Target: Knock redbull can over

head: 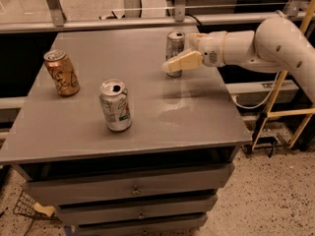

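Observation:
The redbull can (174,45) is slim and silver-grey and stands upright at the far right part of the grey table top (147,97). My gripper (181,61) reaches in from the right on a white arm (246,45). Its cream tip lies across the lower front of the can, at or touching it. The can's lower half is partly hidden by the gripper.
A wider silver can with green and red marks (116,105) stands near the table's front middle. An orange-gold can (61,73) stands at the left. A metal rail (123,21) runs behind the table. Drawers (133,188) are below, and yellow frame legs (275,107) stand at the right.

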`<state>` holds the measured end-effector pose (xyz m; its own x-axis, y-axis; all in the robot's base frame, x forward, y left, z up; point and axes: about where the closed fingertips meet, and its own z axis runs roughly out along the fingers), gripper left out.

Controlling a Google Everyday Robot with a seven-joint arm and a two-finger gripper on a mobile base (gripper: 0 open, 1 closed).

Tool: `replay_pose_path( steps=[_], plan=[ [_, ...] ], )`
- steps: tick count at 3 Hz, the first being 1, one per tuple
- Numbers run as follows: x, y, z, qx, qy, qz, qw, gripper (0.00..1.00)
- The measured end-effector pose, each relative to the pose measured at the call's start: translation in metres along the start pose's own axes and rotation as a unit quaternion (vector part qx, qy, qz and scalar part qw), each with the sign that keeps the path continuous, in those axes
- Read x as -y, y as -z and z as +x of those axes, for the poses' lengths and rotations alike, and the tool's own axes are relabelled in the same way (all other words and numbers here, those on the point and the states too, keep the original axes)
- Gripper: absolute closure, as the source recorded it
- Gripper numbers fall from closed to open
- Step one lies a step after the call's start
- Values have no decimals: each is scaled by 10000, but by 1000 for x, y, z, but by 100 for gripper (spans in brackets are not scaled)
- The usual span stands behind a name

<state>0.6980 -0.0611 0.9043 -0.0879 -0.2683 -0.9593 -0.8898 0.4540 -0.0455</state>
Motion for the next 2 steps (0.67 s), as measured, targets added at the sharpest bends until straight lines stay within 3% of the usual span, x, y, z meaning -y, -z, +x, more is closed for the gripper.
replay_pose_path(
  steps=[1, 2],
  plan=[
    [-3, -18, -1, 224, -87, -125, 9996, 16],
    [-6, -29, -3, 353, -108, -229, 9991, 39]
  ],
)
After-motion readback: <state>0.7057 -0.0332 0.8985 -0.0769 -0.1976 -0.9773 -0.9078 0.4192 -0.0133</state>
